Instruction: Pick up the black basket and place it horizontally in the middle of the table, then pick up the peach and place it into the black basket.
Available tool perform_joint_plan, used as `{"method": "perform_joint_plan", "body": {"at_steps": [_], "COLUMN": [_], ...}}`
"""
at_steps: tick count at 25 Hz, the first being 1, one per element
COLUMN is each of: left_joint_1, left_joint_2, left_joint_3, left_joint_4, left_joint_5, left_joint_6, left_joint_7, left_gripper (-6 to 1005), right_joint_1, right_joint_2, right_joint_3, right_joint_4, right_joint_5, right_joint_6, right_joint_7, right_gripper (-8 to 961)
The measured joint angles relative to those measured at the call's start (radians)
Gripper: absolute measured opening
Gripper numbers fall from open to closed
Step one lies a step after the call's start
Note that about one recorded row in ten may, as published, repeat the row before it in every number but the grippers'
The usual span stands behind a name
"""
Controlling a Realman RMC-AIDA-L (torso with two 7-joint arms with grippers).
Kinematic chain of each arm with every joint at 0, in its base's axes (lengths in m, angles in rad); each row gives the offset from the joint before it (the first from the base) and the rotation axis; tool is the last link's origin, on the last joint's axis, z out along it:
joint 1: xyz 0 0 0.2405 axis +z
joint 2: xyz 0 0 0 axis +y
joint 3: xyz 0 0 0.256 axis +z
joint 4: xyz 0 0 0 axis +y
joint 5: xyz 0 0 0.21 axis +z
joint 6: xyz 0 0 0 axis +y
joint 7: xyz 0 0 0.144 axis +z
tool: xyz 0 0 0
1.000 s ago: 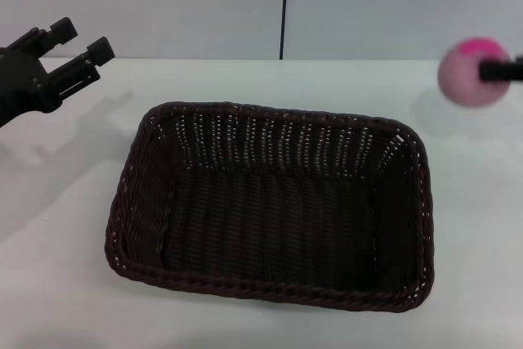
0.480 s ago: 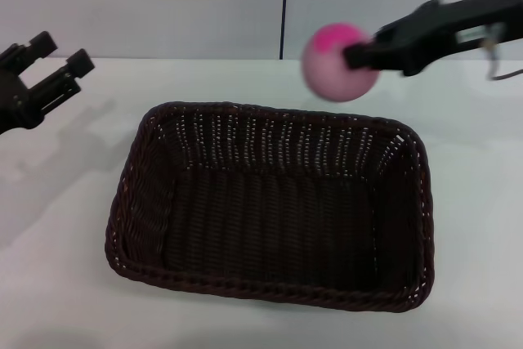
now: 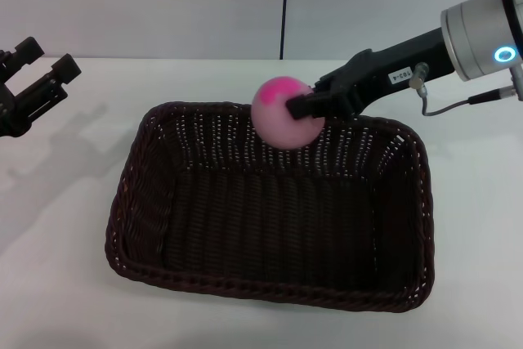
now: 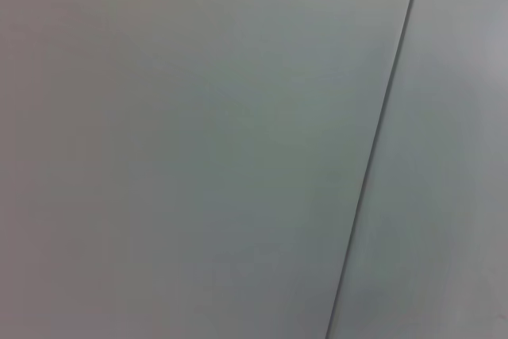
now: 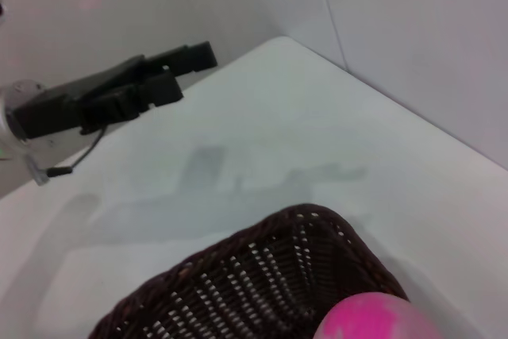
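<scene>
One arm reaches in from the right, its right hand (image 3: pixel 288 112) gripping the peach (image 3: pixel 282 112) above the basket's (image 3: pixel 270 206) far rim; left hand (image 3: pixel 37 71), fingers spread, hovers off the bench (image 3: pixel 65 202).

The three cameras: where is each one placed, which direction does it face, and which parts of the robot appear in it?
Head view: high, looking down at the black basket on the table; right gripper holds the peach, left gripper open at the left edge.
Left wrist view: faces a blank wall; no robot parts.
Right wrist view: looks across the basket at the left gripper.
Shared: head and right wrist views both show basket, peach and left gripper.
</scene>
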Motion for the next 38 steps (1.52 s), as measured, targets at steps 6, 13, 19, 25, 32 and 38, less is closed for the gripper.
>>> {"method": "perform_joint_plan", "body": {"at_steps": [6,13,19,25,32,38], "left_joint_1": [0.000,0.000,0.000,0.000,0.006,0.022], "left_joint_2": [-0.001,-0.002,-0.001,0.000,0.001,0.002], "left_joint_3": [0.000,0.007,-0.043,-0.214,-0.374,-0.476], "left_joint_4": [-0.001,-0.002,-0.058,-0.201,-0.337,-0.447], "left_joint_5": [-0.001,-0.001,-0.001,-0.001,-0.001,-0.001], "left_joint_6": [0.003,0.004,0.007,0.058,0.142,0.172], "left_joint_7": [0.000,0.001,0.066,0.216,0.395,0.557], "left_gripper": [767,768,768,768,768,768], "right_joint_1": [-0.007,-0.017,-0.117,-0.325,-0.479,-0.486], "right_joint_2": [0.001,0.001,0.001,0.004,0.003,0.011], "right_joint_3": [-0.002,0.002,0.070,0.210,0.216,0.216], "right_joint_4": [0.011,0.014,-0.020,0.044,0.450,0.847], "right_joint_5": [0.048,0.050,0.152,0.458,0.973,1.255], "right_joint_6": [-0.051,-0.069,-0.039,0.039,0.014,-0.194], "right_joint_7": [-0.031,-0.043,-0.149,-0.470,-1.095,-1.544], "right_gripper": [142,385,587,587,587,587]}}
